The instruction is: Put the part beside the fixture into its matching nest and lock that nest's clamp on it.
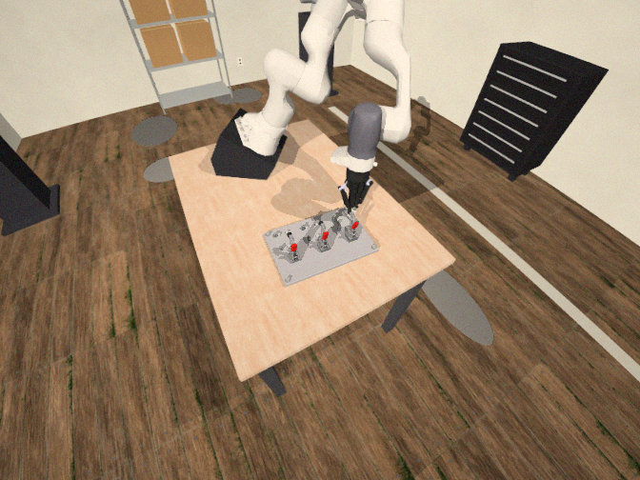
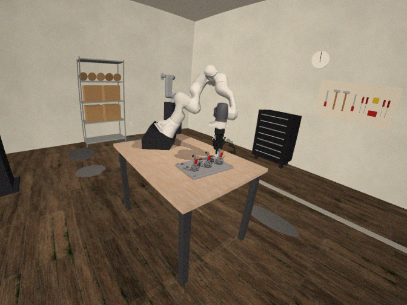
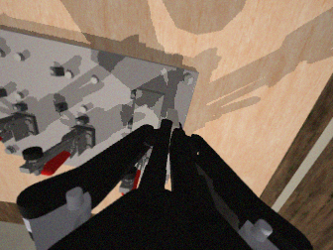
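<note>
The black gripper [image 1: 351,208] on the white robot arm [image 1: 310,71] is hanging low over the flat grey metal fixture plate [image 1: 330,260], at the plate's 1 o'clock corner. Its fingers are pressed together with nothing between them. They are pointing down right beside the red-handled clamp [image 1: 354,226] nearest that corner. Two more red-handled clamps [image 1: 325,236] [image 1: 292,248] are standing in a row toward 9 o'clock. The plate is lying on the light wooden worktop [image 1: 269,314]. A black drawer cabinet [image 1: 527,103] is standing well apart at 2 o'clock, and a grey shelf rack [image 1: 146,62] with brown boxes at 11 o'clock. In the wrist view the gripper is covering much of the near clamp. I cannot tell where the part is; the nests are too small and shadowed.
</note>
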`<state>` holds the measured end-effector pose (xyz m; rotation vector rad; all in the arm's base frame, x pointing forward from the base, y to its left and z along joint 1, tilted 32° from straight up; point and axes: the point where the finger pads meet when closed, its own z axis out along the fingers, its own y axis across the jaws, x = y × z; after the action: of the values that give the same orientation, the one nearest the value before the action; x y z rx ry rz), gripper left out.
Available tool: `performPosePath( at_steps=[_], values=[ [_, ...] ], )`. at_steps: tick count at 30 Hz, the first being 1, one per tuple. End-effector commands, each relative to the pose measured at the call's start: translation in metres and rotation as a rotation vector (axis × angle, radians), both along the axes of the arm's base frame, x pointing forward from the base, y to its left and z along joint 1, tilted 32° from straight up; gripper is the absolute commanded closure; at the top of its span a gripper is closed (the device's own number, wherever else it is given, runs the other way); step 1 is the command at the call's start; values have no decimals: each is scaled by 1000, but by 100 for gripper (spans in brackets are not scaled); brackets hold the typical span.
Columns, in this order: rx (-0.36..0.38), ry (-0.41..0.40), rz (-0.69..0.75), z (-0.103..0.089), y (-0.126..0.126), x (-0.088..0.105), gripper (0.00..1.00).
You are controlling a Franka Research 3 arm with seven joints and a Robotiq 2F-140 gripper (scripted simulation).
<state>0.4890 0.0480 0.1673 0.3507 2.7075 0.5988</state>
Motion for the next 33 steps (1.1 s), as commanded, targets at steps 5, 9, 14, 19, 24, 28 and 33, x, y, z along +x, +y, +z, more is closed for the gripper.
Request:
performPosePath(
  at_steps=[5,9,14,19,24,28,33],
  values=[
    [-3,-6,6,0,1,1,100],
    [-2,-5,5,0,1,1,100],
    [-2,-5,4,0,1,1,100],
    [-2,-5,4,0,1,2,100],
    [-2,-5,4,-2,3,3,100],
    [-2,-5,4,-3,4,4,100],
    [-2,-5,4,-4,4,4,100]
  ],
)
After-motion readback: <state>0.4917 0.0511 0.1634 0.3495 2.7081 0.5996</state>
